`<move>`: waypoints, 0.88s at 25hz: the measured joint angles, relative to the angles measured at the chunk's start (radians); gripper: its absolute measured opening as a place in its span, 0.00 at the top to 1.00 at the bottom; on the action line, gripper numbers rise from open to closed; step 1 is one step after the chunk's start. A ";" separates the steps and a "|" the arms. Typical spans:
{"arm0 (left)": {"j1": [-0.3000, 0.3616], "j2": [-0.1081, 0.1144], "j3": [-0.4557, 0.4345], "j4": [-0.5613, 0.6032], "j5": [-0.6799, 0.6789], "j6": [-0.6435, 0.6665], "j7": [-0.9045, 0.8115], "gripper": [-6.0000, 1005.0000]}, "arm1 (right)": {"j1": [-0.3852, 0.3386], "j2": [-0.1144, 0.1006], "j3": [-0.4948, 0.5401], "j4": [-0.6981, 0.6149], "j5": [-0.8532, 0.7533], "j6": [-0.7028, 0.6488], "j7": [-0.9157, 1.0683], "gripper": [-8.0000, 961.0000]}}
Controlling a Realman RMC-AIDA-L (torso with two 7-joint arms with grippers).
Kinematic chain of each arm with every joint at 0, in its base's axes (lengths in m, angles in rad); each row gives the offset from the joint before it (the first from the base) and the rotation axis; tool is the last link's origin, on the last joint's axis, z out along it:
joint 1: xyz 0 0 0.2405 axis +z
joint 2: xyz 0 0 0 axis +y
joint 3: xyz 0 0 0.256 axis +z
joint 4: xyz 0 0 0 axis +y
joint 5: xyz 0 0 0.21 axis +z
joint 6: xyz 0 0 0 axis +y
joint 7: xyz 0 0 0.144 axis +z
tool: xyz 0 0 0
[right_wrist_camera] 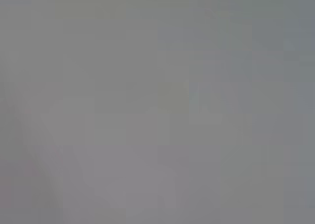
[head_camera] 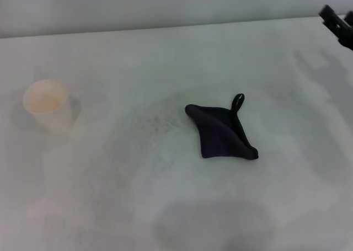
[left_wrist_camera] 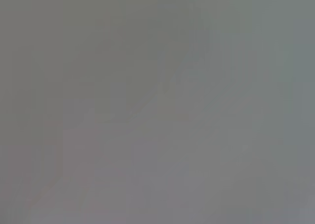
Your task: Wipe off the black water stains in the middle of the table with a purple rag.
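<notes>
The purple rag (head_camera: pixel 222 132) is seen lying loosely folded near the middle of the tabletop (head_camera: pixel 165 52), loop toward the far edge, held by nothing. No black blot is visible (possibly covered by the rag, judged only); a faint grey speckled smudge (head_camera: pixel 157 121) lies just beside it. A paper cup (head_camera: pixel 48 106) stands well apart on the left. The right gripper (head_camera: pixel 337 23) is moving at the far right corner; jaw state cannot be told. The left gripper is not seen. Open room surrounds the rag.

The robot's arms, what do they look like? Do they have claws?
Almost nothing of them shows. In the head view, only a small black, angular, blocky piece pokes in at the far right corner of the white table, on the right arm's side. No cables or markings show. The left arm is out of sight, and both wrist views show plain grey.
</notes>
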 joint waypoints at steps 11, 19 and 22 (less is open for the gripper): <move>-0.010 -0.003 0.000 -0.006 0.000 0.003 0.000 0.12 | 0.027 0.003 0.184 0.147 0.011 -0.110 -0.460 0.09; -0.010 -0.005 0.000 -0.005 0.000 -0.005 0.000 0.12 | 0.051 0.002 0.186 0.149 0.013 -0.167 -0.460 0.09; -0.006 -0.005 0.000 -0.003 0.000 -0.012 0.000 0.12 | 0.065 0.002 0.188 0.147 0.013 -0.213 -0.460 0.09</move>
